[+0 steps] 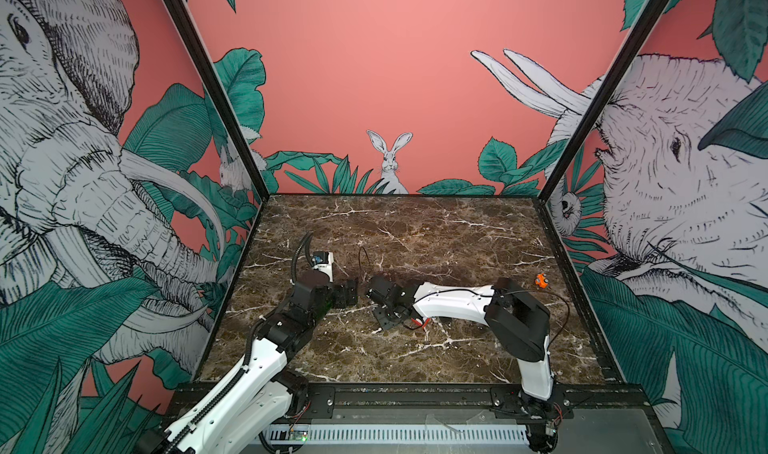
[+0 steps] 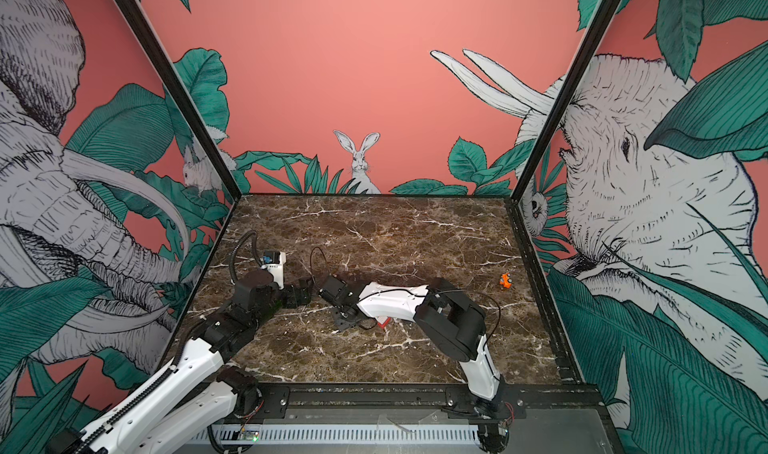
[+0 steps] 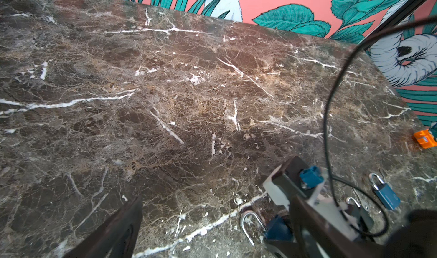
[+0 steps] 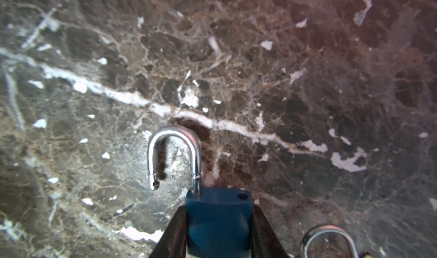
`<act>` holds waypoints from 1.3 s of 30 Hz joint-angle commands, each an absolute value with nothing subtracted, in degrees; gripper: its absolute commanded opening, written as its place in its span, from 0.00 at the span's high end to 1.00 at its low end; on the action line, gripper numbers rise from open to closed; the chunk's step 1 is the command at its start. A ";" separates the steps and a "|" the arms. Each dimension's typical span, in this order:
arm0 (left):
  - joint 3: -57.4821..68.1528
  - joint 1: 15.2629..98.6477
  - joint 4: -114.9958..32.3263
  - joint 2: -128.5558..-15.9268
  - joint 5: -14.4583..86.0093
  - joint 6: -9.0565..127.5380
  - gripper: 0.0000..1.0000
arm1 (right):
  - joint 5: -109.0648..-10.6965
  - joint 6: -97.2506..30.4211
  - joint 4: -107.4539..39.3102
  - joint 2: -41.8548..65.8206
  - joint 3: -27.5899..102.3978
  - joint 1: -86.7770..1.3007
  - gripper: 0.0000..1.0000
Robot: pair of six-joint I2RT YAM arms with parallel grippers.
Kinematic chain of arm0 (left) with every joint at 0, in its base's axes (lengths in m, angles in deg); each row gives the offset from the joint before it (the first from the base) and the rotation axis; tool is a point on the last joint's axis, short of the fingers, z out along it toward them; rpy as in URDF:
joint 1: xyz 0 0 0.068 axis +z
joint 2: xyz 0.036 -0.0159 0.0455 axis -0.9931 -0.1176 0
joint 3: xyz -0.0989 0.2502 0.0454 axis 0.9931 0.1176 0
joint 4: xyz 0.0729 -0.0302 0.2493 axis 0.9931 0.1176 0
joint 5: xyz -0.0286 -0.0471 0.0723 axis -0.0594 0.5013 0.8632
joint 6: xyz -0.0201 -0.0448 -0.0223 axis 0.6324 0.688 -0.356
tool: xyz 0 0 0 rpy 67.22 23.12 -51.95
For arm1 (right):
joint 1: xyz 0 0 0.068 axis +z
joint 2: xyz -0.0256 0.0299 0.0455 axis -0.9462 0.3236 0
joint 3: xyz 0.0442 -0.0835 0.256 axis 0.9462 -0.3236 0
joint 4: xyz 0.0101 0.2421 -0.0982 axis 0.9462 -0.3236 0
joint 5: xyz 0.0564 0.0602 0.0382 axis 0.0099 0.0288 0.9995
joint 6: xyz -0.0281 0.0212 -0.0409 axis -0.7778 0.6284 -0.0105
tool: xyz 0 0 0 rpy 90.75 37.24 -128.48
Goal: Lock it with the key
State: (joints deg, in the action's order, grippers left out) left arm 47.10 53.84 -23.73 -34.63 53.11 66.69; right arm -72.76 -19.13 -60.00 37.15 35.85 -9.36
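My right gripper (image 4: 219, 209) is shut on the body of a blue padlock (image 4: 218, 226), a dark finger against each side. Its silver shackle (image 4: 175, 150) stands open, swung out, with the free end clear of the body above the marble table (image 4: 307, 79). In the left wrist view the same padlock (image 3: 276, 228) points its shackle into the gap of my left gripper (image 3: 217, 233), which is wide open and holds nothing. In both top views the two grippers (image 1: 349, 291) (image 1: 368, 293) face each other tip to tip at mid-table, hiding the padlock. I can make out no key.
A second blue padlock (image 3: 384, 195) lies on the table behind the right gripper, with another shackle (image 3: 353, 201) beside it. A small orange object (image 1: 540, 280) sits near the right wall. A black cable (image 1: 365, 260) loops above the right wrist.
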 commanded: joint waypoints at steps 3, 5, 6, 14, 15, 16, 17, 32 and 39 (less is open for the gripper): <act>46.00 54.33 -24.86 -37.42 51.68 67.20 0.03 | -67.98 -22.19 -51.62 30.65 31.44 -11.13 0.89; 45.58 54.30 -26.10 -38.58 49.28 66.42 0.03 | -67.65 -23.48 -51.87 28.92 31.28 -11.38 0.89; 45.27 54.33 -26.65 -39.36 48.01 65.88 0.02 | -67.65 -24.06 -52.12 27.92 31.13 -11.48 0.90; 39.44 54.41 -28.08 -48.93 33.03 59.98 0.03 | -69.43 -31.06 -60.66 21.22 31.11 -12.68 0.90; 38.53 54.33 -28.52 -50.40 29.98 59.58 0.03 | -69.62 -31.88 -62.01 20.18 30.88 -13.00 0.90; 37.69 54.37 -29.28 -52.16 26.44 59.27 0.03 | -69.31 -32.58 -62.48 19.01 30.18 -13.44 0.90; 36.72 54.33 -29.29 -53.64 23.72 59.41 0.03 | -69.14 -33.11 -62.82 17.87 29.46 -13.71 0.90; 33.90 54.16 -46.39 -65.69 -9.02 67.73 0.18 | -72.42 -39.37 -67.96 4.01 24.17 -16.89 0.95; 31.50 51.57 -42.26 -68.21 -10.12 66.19 0.27 | -73.14 -40.47 -68.72 3.28 25.16 -17.27 0.95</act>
State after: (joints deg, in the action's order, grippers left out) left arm 33.35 52.77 -42.81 -67.46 -7.19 66.86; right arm -72.04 -39.17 -68.96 4.69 23.85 -17.08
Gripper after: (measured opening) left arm 0.736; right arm 0.356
